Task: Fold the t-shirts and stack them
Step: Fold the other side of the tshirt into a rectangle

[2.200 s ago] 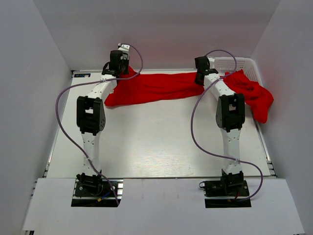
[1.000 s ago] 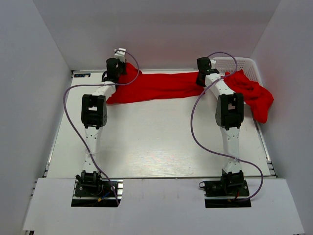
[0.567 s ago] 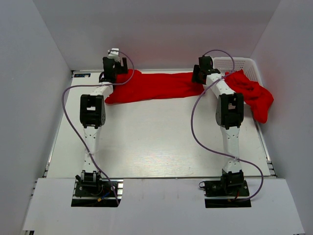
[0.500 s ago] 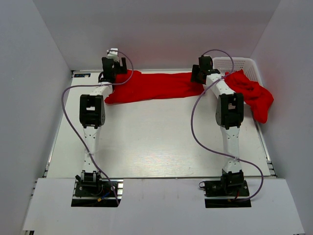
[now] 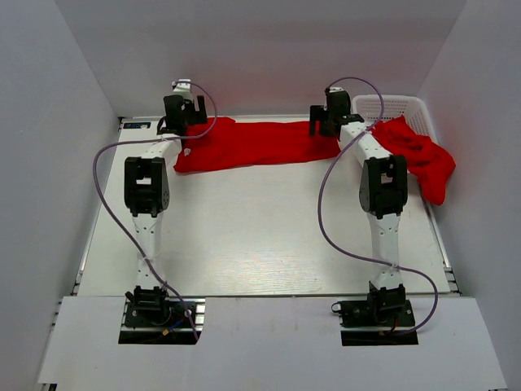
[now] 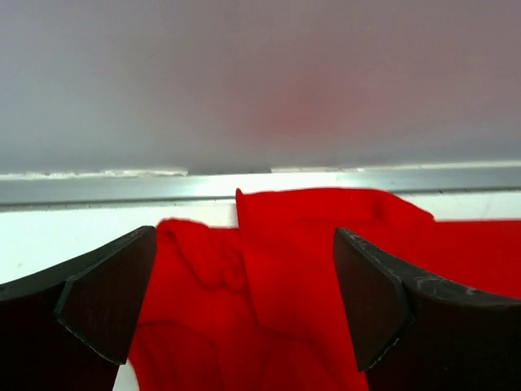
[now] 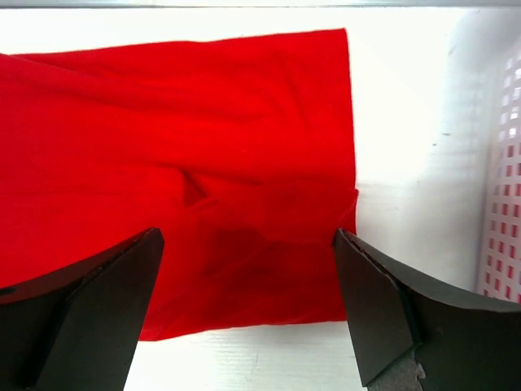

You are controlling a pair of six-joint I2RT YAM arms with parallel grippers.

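Both arms: bolted at the near edge of the table [image 5: 260, 236], stretched almost straight toward its far edge.
Left claw [image 5: 182, 107]: released, jaws wide apart, over the left end of the spread t-shirt [image 5: 260, 142].
Right claw [image 5: 324, 120]: released, jaws wide apart, over its right end.
Left wrist view only: rumpled folds at that end, close to the metal rail [image 6: 98, 191].
Right wrist view only: straight cloth edge near the basket [image 7: 506, 163] wall.
Basket, far right corner: holds bundled t-shirts [image 5: 419, 155] spilling over its rim; perhaps several, count unclear.
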